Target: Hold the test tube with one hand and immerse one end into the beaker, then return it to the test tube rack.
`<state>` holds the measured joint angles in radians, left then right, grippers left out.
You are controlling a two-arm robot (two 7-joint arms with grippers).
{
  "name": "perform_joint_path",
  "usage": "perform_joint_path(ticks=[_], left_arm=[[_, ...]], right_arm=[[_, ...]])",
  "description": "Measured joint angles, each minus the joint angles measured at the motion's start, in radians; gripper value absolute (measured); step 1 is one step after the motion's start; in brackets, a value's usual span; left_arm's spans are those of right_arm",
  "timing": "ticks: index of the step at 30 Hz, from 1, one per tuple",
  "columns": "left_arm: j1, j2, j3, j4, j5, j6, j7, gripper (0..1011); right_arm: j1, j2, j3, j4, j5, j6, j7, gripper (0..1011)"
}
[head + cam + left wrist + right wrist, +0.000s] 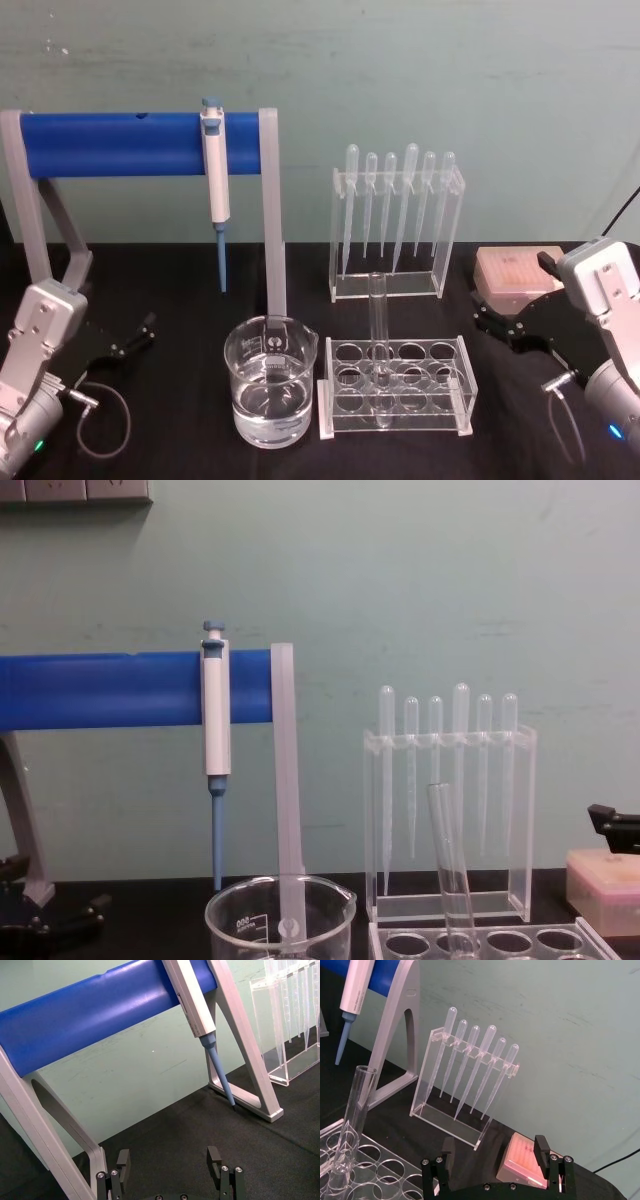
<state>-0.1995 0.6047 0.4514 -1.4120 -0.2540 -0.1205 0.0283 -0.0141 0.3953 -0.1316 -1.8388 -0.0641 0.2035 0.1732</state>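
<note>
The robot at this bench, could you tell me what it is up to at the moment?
Nothing is being handled yet. The test tube stands in its clear rack, leaning slightly, next to the beaker, which holds clear liquid. The left gripper is open and low on the robot's left; the right gripper is open on its right, near a pink tip box. Neither touches the tube, so the dip has not started.

One test tube [379, 335], one beaker [271, 391], six pipettes [399, 205]
</note>
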Motion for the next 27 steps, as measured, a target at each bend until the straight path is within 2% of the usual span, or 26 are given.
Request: perform_joint_path(ticks=[7,12,16,19,20,21,22,27], left_arm=[[0.000,0.000,0.000,0.000,0.000,0.000,0.000,1000],[0.000,0.000,0.000,0.000,0.000,0.000,0.000,1000],[0.000,0.000,0.000,0.000,0.000,0.000,0.000,1000],[0.000,0.000,0.000,0.000,0.000,0.000,0.000,1000],[0.000,0.000,0.000,0.000,0.000,0.000,0.000,1000],[0.000,0.000,0.000,0.000,0.000,0.000,0.000,1000],[0.000,0.000,0.000,0.000,0.000,0.000,0.000,1000],[0.000,0.000,0.000,0.000,0.000,0.000,0.000,1000]], right_arm=[[0.000,0.001,0.000,0.000,0.000,0.000,0.000,1002],[0.001,-0.013,-0.001,0.013,-0.007,-0.006,0.009,1000],[-0.015,-0.022,0.012,0.028,-0.014,-0.039,0.007,1002],[-0.034,-0.030,0.023,0.048,-0.024,-0.086,-0.008,1002],[-0.045,-0.036,0.028,0.065,-0.030,-0.112,-0.018,1000],[-0.045,-0.036,0.028,0.065,-0.030,-0.112,-0.018,1000],[-0.056,-0.044,0.035,0.090,-0.039,-0.145,-0.030,1000],[-0.067,-0.058,0.046,0.136,-0.044,-0.189,-0.042,1000]])
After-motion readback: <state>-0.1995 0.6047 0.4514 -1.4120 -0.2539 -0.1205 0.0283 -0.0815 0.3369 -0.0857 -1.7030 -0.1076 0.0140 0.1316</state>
